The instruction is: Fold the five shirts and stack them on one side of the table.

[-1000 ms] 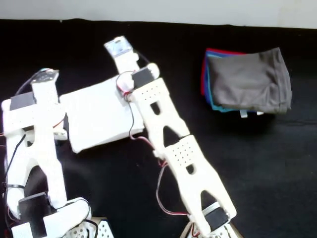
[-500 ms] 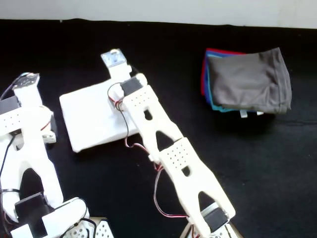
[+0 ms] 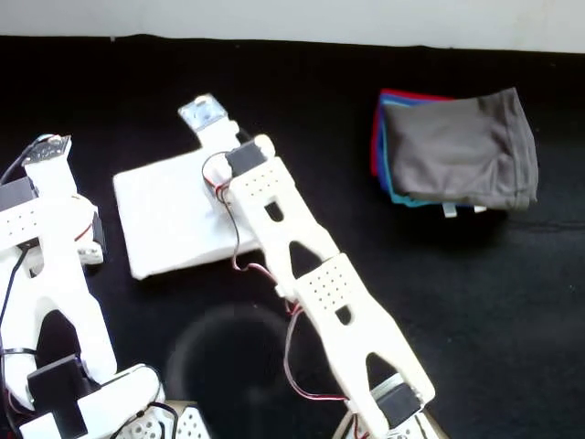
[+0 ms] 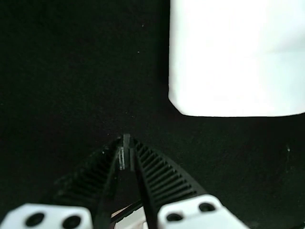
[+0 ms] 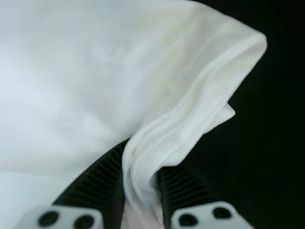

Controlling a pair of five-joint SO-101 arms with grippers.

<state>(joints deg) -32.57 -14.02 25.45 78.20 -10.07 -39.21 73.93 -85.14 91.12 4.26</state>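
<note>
Best to lift the pinched edge of the white shirt (image 3: 174, 215) only enough to clear the table (image 3: 512, 302), then to carry it slowly toward the stack of folded shirts (image 3: 452, 151) at the far right, without shaking the fold loose. Worth supporting the trailing side as well, to avoid letting the layers slide open under a one-edge grip. Worth lowering squarely onto the grey top layer and letting go only once settled. Stretched in a long diagonal with the right arm, from the near edge up to the far right corner of the shirt, folded flat left of centre and well apart from the stack. Clamped with the right gripper (image 5: 141, 164) on a bunched fold of that cloth, pinched tight between the jaws. Closed on nothing with the left gripper (image 4: 125, 150), fingertips together, over bare table near the shirt's edge, at the end of the left arm standing along the table's left side.
</note>
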